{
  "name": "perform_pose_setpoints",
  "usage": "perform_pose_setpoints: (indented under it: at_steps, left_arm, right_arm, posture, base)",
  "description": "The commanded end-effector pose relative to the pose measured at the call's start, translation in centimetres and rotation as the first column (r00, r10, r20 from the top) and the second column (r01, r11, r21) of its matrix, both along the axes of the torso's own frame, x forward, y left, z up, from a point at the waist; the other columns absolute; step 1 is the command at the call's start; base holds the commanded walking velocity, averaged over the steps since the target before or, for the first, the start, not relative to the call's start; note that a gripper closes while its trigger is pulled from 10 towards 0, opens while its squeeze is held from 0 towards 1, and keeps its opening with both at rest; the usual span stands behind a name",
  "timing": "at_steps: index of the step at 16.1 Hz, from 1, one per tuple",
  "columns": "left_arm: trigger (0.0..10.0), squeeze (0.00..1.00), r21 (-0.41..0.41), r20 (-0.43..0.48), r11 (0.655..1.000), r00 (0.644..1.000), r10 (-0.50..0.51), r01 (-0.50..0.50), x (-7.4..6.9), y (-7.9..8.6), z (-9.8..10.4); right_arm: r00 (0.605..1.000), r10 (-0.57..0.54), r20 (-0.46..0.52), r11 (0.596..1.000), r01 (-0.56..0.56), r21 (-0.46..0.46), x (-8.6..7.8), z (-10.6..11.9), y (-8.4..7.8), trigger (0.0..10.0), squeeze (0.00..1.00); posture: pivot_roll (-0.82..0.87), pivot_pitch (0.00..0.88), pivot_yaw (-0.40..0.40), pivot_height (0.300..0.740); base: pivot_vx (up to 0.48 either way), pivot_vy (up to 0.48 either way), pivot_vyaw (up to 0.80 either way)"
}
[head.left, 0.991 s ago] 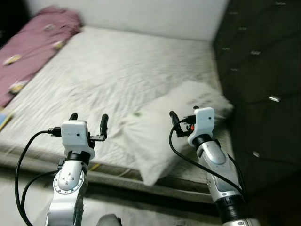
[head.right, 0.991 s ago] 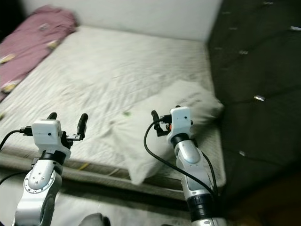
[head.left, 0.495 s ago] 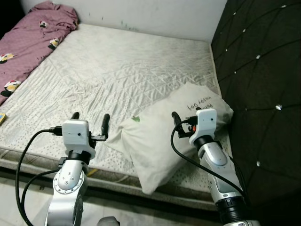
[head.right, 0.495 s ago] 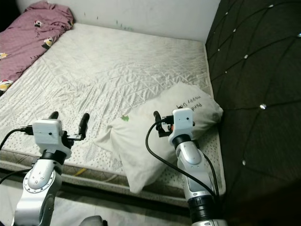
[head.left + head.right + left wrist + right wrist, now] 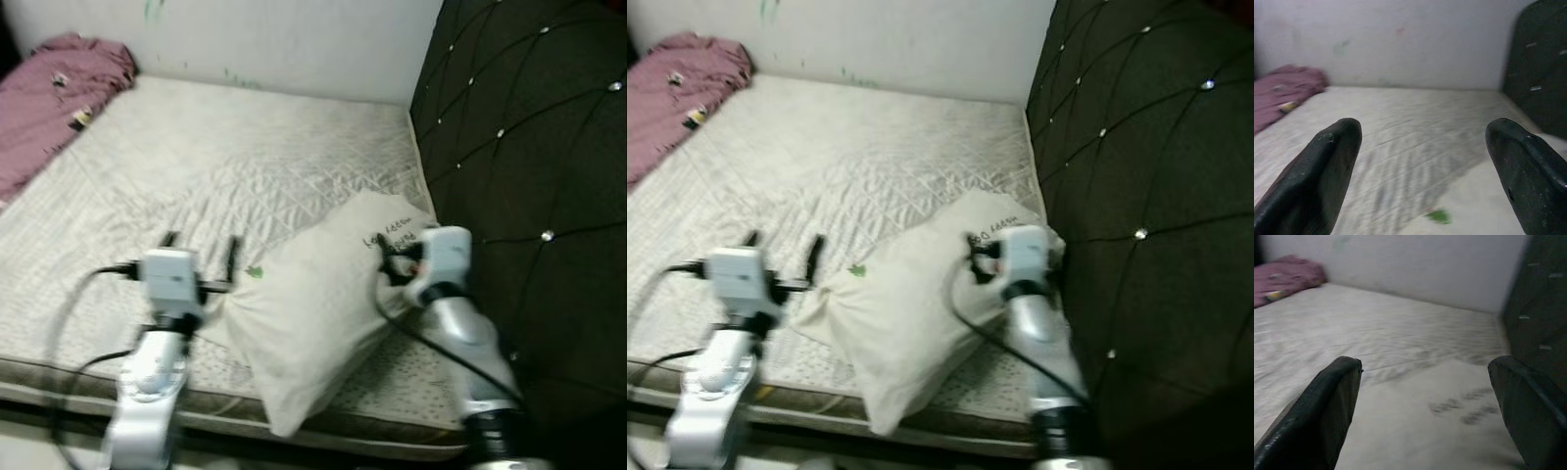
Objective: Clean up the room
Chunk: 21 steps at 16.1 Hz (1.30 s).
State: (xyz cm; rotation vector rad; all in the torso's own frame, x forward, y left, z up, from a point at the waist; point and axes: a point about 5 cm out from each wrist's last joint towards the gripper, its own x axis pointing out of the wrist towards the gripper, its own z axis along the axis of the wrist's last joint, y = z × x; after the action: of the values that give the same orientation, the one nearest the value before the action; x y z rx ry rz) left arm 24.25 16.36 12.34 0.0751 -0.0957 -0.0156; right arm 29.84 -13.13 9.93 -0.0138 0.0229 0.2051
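White pillow (image 5: 323, 299) lies at the bed's (image 5: 196, 166) 5 o'clock corner, both pincers, left (image 5: 201, 250) and right (image 5: 1425, 396), spread wide and empty over it; next comes, I judge, gripping it.

White pillow (image 5: 911, 323) on the mattress (image 5: 872, 166) beside the black headboard (image 5: 1146, 196); pink blanket (image 5: 676, 88) far corner

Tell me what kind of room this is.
Most likely a bedroom: a bare quilted mattress against a dark tufted headboard, a white pillow lying on it, and a crumpled pink blanket at the far corner.
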Motion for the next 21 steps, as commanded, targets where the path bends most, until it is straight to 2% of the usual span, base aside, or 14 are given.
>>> perform_pose_setpoints:
  at_steps: [1, 2, 3, 13, 18, 21]
  left_arm:
    - [10.0, 0.0, 0.007, -0.002, 1.0, 1.0, 0.024, -0.024, -0.15, 0.13, -0.13]
    - [10.0, 0.0, -0.013, 0.001, 1.0, 1.0, 0.021, -0.021, -0.12, 0.21, -0.07]
    - [10.0, 0.0, -0.012, 0.004, 1.0, 1.0, 0.022, -0.022, -0.12, 0.25, -0.03]
    - [10.0, 0.0, -0.015, -0.007, 1.0, 1.0, 0.024, -0.024, -0.3, 0.24, -0.11]
    - [10.0, 0.0, -0.009, -0.006, 1.0, 1.0, 0.02, -0.02, -0.23, 0.2, -0.07]
    - [10.0, 0.0, 0.013, -0.018, 0.996, 0.996, 0.09, -0.09, -0.15, 0.75, -0.22]
  right_arm:
    - [1.0, 0.003, 0.004, 1.0, -0.003, -0.001, 0.13, 0.26, -0.08, 10.0, 0.0]
    - [1.0, 0.004, 0.002, 1.0, -0.004, -0.001, 0.14, 0.25, -0.05, 10.0, 0.0]
    - [1.0, 0.003, 0.001, 1.0, -0.003, 0.001, 0.13, 0.22, -0.05, 10.0, 0.0]
    - [1.0, -0.007, 0.013, 1.0, 0.007, 0.009, 0.11, 0.54, -0.17, 10.0, 0.0]
    - [1.0, -0.005, 0.012, 1.0, 0.005, 0.011, 0.18, 0.58, -0.14, 10.0, 0.0]
    - [1.0, -0.001, 0.016, 1.0, 0.001, 0.01, 0.17, 0.64, -0.1, 10.0, 0.0]
  posture:
    - [0.04, 0.046, -0.056, 0.74]
    - [0.04, 0.047, -0.055, 0.74]
    - [0.04, 0.049, -0.054, 0.74]
    - [0.03, 0.067, -0.052, 0.74]
    - [0.03, 0.067, -0.051, 0.691]
    - [0.03, 0.067, -0.051, 0.671]
  base:
    - [0.0, 0.0, 0.0]
    - [0.0, 0.0, 0.0]
    - [0.0, 0.0, -0.8]
    - [0.0, 0.0, 0.0]
    - [0.0, 0.0, 0.0]
    - [0.0, 0.0, 0.0]
